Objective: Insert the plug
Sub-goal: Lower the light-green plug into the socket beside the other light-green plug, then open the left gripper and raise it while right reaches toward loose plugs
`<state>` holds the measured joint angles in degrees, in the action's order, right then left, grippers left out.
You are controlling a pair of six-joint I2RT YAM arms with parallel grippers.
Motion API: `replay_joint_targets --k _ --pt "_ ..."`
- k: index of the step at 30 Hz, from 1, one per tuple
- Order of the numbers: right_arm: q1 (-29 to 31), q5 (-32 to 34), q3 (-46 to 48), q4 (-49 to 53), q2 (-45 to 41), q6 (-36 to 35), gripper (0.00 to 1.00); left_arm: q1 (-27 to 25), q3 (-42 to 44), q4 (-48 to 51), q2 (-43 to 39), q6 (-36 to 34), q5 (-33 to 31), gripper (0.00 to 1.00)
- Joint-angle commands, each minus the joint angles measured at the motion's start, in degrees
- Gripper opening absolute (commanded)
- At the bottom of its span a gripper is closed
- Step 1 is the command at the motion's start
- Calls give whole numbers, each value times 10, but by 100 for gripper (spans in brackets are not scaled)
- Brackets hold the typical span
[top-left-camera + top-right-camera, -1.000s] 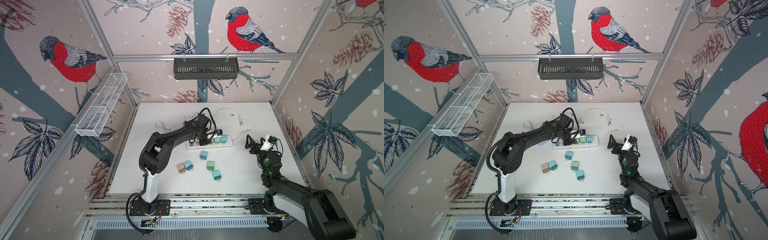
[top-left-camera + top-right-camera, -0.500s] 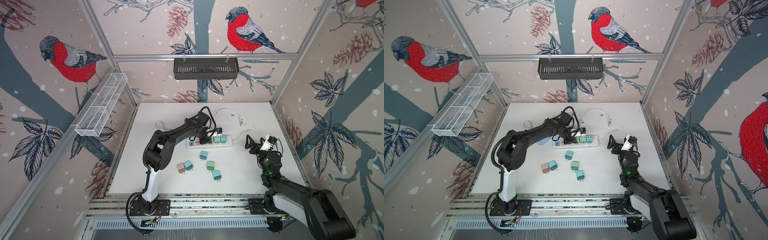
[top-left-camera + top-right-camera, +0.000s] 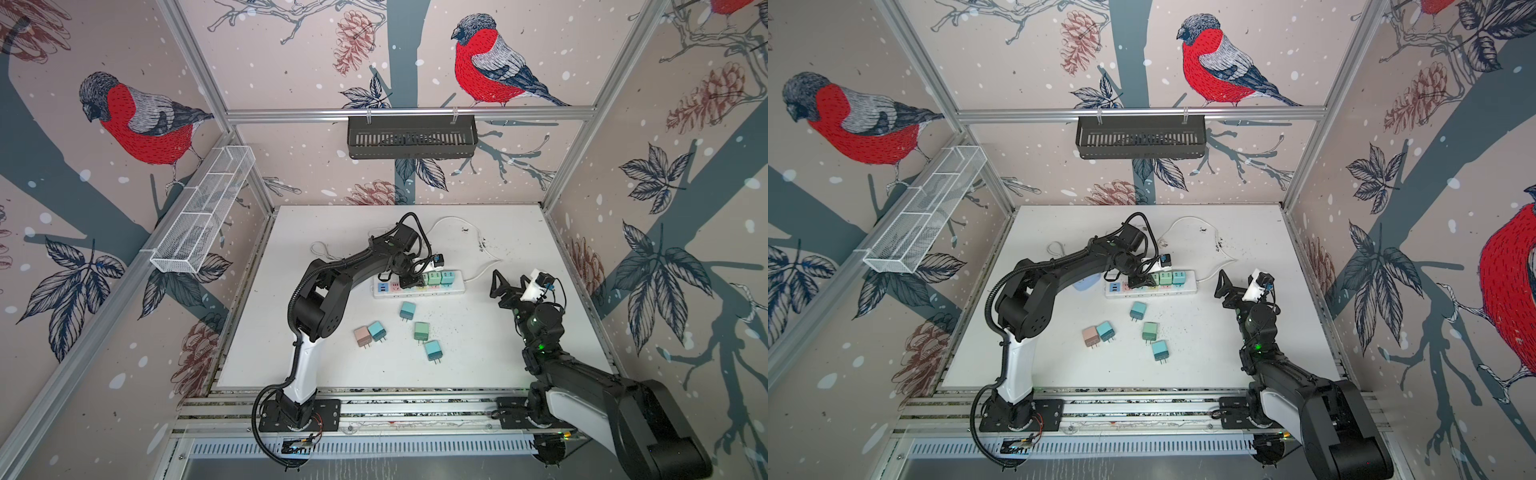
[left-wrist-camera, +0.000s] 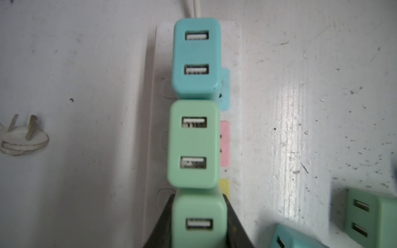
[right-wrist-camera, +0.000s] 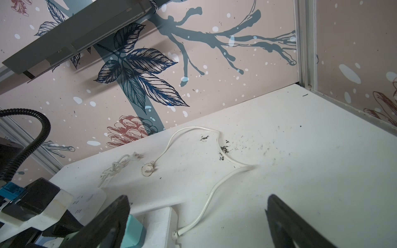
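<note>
One mint-green plastic USB charger plug [image 4: 198,207], clamped on two opposite sides by my left gripper [image 3: 409,279]. Location: third position from the cord end of the white plastic power strip [image 3: 440,291], mid-bench, its long axis parallel to the far edge. The plug touches the seated pale-green charger [image 4: 193,143]. The socket lies straight beneath the gripper, but I cannot tell the seating depth. Right gripper [image 5: 197,199]: spread wide, empty, beside the cord end. Left arm nearer.
</note>
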<state>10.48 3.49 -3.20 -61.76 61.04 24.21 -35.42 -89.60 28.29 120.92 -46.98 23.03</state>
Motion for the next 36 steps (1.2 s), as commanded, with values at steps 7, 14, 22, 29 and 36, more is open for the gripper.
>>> replay_joint_targets --k 7,14,22,29,36 --pt "1 -1 2 -18 -8 0 100 2 4 55 23 -22 -46 0" --pt "1 1 -1 -17 -3 0 100 2 10 24 -2 -18 -47 96" --pt "1 21 -11 -2 6 9 100 1 47 4 -104 -27 13 98" --pt "-1 44 -32 44 9 47 100 -6 242 -199 -336 128 -18 98" --pt "36 -6 -102 252 -50 102 100 -6 535 -535 -554 364 -146 98"
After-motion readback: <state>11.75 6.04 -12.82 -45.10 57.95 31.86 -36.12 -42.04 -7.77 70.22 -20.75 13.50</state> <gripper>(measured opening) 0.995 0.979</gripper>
